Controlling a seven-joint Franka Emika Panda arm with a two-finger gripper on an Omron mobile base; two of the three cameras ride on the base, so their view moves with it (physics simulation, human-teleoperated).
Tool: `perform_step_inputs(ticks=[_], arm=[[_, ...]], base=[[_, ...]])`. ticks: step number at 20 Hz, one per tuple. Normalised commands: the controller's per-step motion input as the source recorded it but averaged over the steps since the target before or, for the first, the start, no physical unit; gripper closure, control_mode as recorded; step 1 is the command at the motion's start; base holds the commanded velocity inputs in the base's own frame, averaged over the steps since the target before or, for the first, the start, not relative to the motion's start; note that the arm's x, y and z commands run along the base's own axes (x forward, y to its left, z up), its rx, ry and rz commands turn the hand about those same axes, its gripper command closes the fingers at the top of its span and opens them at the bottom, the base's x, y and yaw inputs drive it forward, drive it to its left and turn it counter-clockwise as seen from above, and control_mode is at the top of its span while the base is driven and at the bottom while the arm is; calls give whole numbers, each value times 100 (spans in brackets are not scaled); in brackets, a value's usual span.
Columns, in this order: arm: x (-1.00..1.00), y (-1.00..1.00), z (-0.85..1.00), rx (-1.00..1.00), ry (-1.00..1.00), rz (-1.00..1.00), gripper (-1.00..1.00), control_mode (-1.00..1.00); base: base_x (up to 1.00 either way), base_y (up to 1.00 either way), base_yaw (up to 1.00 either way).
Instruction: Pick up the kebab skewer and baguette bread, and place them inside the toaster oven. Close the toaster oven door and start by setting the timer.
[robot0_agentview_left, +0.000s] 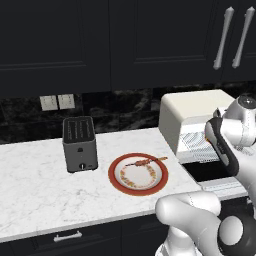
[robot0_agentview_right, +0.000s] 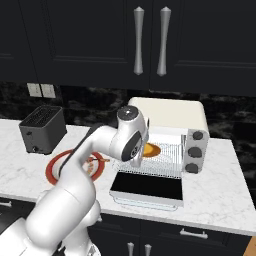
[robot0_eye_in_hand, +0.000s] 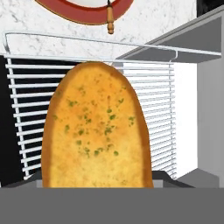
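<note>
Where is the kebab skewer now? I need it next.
In the left base view the kebab skewer lies across the far side of the red-rimmed plate, between the slot toaster and the toaster oven.

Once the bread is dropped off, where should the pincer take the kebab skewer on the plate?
Grip the kebab skewer from above, across its chunk-covered middle. It lies flat across the far side of the red-rimmed plate, handle end overhanging the rim toward the toaster oven, so a side approach would likely hit the rim.

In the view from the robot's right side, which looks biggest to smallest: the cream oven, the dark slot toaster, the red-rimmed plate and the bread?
1. toaster oven
2 and 3. slot toaster and red-rimmed plate: they look similar, and the arm hides part of the plate, so I won't rank them.
4. baguette bread, mostly hidden behind the arm.
</note>
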Motion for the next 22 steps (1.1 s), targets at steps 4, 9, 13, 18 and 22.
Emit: perform_step_inputs(ticks=[4, 9, 13, 18, 22], arm=[[12, 0, -1, 0, -1, 0, 100, -100], [21, -1, 0, 0, 0, 0, 100, -100], [23, -2, 0, 1, 0, 0, 100, -100], [23, 0, 0, 0, 0, 0, 100, -100], [24, 0, 0, 0, 0, 0, 100, -100]], base=[[0, 0, 0], [0, 0, 0], [0, 0, 0], [0, 0, 0], [0, 0, 0]])
